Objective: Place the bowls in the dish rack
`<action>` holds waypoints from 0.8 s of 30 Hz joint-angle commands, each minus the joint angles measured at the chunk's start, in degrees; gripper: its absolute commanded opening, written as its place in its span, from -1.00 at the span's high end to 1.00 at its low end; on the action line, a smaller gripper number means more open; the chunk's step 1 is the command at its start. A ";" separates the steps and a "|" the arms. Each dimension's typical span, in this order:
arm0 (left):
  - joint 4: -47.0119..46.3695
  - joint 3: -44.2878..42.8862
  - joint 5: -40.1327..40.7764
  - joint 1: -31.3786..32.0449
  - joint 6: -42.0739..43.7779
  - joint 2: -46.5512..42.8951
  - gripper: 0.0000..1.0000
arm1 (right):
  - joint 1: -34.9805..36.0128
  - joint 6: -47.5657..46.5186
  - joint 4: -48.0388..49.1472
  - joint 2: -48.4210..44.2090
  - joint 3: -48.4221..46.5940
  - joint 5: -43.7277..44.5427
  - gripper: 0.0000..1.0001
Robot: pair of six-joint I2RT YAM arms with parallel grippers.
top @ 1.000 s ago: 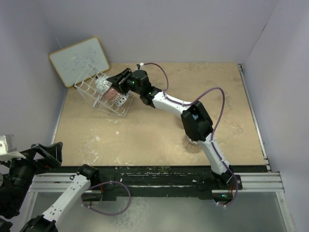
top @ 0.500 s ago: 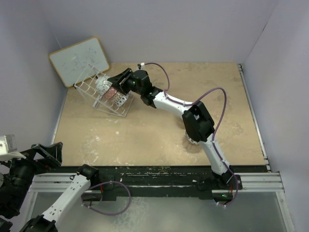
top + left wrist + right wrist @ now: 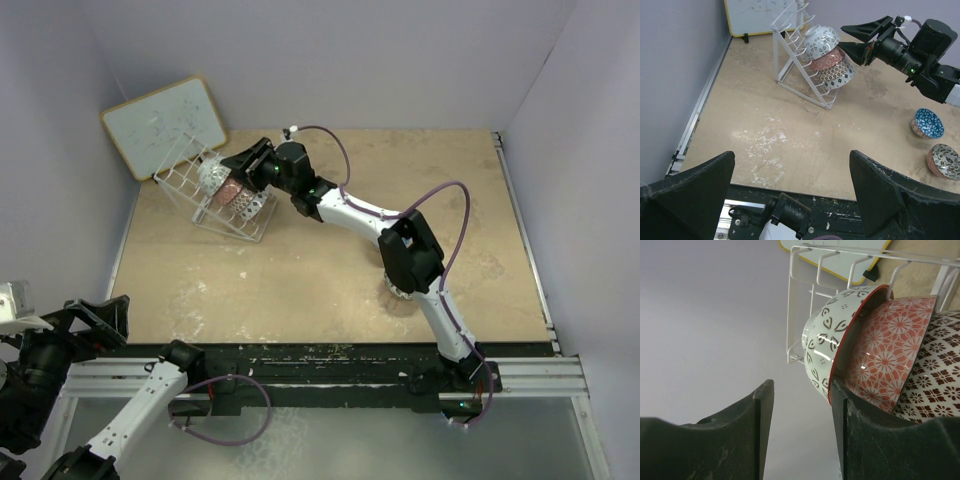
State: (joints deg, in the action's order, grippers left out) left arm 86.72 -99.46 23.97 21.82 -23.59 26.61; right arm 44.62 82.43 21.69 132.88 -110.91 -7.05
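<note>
The white wire dish rack (image 3: pixel 200 200) stands tilted at the far left and holds three bowls on edge: a white leaf-patterned one (image 3: pixel 821 40), a red-pink one (image 3: pixel 829 59) and a brown-and-white one (image 3: pixel 839 75). My right gripper (image 3: pixel 236 170) is open and empty right at these bowls. In the right wrist view its right finger (image 3: pixel 865 440) sits by the red rim of the white bowl (image 3: pixel 835 335). A blue bowl (image 3: pixel 929 122) and a grey bowl (image 3: pixel 945 161) lie on the table at the right. My left gripper (image 3: pixel 790 195) is open and empty over the near table edge.
A wood-framed whiteboard (image 3: pixel 165 125) leans on the back wall behind the rack. Grey walls close the table on the left, back and right. The right arm's elbow (image 3: pixel 408 255) hangs over the bowls on the table, partly hiding them in the top view.
My right gripper has stayed in place by the rack. The bowls in the rack and my left arm have not visibly moved.
</note>
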 commanded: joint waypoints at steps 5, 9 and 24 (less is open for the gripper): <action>-0.75 0.08 0.35 0.22 -1.07 -0.34 -0.98 | 0.21 -1.37 2.82 -4.72 -0.71 -0.73 -0.03; -0.67 -0.20 0.24 0.15 -1.04 -0.24 -0.98 | 0.23 -1.47 2.78 -5.35 1.31 -1.66 -0.04; -1.01 -0.44 0.02 0.17 -0.88 0.20 -0.98 | 0.21 -4.15 7.38 -13.58 13.63 -3.22 -0.03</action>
State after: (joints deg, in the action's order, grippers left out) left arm 86.74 -99.48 23.94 21.82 -23.59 26.44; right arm 44.62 80.77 23.92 126.85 -101.21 -9.37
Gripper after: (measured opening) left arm 0.990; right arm 0.515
